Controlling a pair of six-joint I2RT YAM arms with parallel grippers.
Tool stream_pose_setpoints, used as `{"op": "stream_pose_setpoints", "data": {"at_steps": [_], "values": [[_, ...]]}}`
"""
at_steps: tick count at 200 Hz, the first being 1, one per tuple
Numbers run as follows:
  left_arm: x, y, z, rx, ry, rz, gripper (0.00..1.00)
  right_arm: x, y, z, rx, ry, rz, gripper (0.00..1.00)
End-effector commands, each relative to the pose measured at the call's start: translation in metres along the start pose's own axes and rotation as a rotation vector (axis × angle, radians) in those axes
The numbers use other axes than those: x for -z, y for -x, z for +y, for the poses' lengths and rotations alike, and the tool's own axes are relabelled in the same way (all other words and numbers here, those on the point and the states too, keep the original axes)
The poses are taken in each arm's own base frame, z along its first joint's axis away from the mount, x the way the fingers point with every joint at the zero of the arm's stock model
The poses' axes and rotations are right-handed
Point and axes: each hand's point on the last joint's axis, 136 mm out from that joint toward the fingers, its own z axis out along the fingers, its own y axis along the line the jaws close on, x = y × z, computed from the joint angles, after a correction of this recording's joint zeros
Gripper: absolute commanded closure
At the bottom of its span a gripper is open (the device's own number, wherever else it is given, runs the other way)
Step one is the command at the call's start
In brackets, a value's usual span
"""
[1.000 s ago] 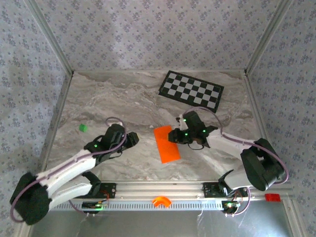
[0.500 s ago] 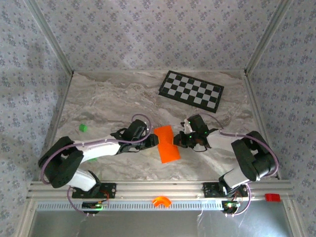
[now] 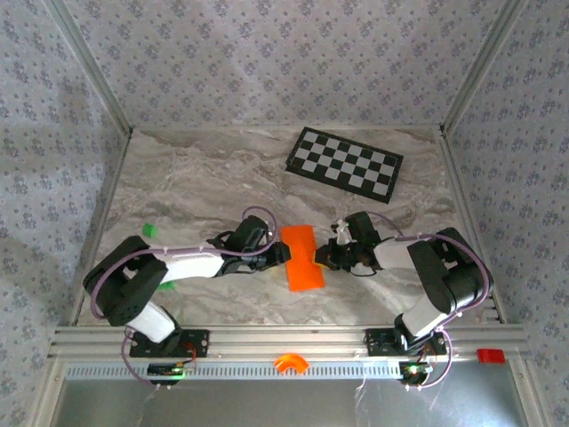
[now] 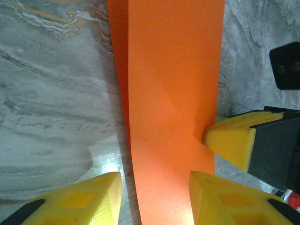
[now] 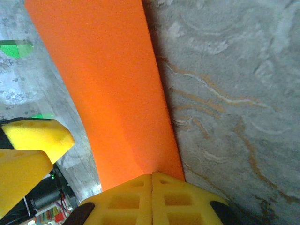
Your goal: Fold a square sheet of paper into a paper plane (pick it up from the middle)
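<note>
My left tool (image 4: 153, 187) has reached the square sheet of paper (image 4: 173, 70), jaws apart (straddling its edge). Right tool (image 5: 152, 183) stays clamped on it.

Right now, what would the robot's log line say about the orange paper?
orange sheet: folded rectangle | left gripper: open, fingers astride sheet | right gripper: shut on sheet edge

— What colour is the thin square sheet of paper (image 3: 302, 258)?
— Plain bright orange, between the left gripper's (image 4: 154, 187) yellow foam pads (image 4: 89, 199).
— Beyond the right gripper (image 5: 152, 180)?
— A flat black-and-white checkerboard (image 3: 344, 164), on a grey-veined, marble-patterned tabletop (image 3: 204, 178).
</note>
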Motion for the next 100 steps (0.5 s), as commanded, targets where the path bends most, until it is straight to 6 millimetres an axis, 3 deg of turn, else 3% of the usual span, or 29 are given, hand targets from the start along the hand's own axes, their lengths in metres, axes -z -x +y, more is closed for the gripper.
{"op": "stream_pose_setpoints", "data": {"at_steps": [1,100], "values": [[-0.005,0.001,-0.013,-0.002,-0.051,0.009,0.59,-0.003,-0.018,-0.038,-0.114,-0.107,0.029,0.92],[-0.023,-0.001,-0.011,0.029,-0.072,0.026,0.62,0.0,-0.018,-0.042,-0.123,-0.119,0.021,0.92]]}}
